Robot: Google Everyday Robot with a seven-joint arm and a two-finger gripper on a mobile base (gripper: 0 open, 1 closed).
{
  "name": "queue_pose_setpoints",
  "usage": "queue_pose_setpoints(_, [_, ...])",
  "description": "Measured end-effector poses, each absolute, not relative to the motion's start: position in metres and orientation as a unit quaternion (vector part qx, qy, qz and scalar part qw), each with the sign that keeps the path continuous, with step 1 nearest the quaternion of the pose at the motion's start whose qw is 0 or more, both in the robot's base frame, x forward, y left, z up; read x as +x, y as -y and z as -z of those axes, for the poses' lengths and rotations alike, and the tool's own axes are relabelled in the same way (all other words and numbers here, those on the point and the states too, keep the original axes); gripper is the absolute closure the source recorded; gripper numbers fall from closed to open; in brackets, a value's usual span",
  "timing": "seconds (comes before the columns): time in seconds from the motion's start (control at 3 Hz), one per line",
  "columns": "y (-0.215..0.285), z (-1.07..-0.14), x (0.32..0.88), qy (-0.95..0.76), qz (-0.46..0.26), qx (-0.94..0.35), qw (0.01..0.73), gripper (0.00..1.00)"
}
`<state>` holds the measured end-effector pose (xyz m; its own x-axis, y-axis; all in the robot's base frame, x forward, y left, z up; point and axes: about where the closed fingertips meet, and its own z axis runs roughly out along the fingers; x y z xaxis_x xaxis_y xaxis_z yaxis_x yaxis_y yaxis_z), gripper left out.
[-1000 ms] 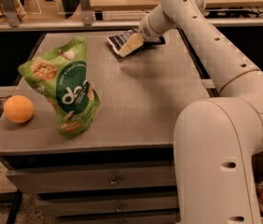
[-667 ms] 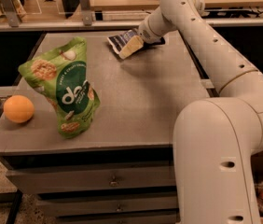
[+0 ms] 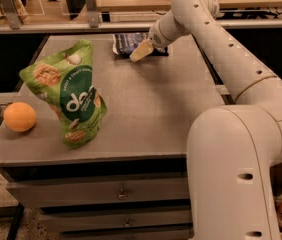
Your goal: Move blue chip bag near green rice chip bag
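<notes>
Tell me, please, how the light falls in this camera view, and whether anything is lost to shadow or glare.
Camera view: warm, fairly even light; the green rice chip bag and the orange fruit are well lit. Camera view: the blue chip bag at the table's far edge reads dark, with the gripper at its right end. Camera view: the grey table looks matte, with no glare.
</notes>
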<state>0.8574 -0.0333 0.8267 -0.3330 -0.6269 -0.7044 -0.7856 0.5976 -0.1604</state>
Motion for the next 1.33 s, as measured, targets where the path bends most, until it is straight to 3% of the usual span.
queue_pose_setpoints(0.67, [0.036, -0.839, 0.851, -0.800, -0.108, -0.452, 0.381, 0.88])
queue_pose_setpoints(1.0, [0.051, -0.865, 0.841, -0.786, -0.113, -0.464, 0.394, 1.00])
queue_pose_setpoints(1.33, [0.075, -0.891, 0.816, -0.771, -0.111, -0.480, 0.402, 1.00])
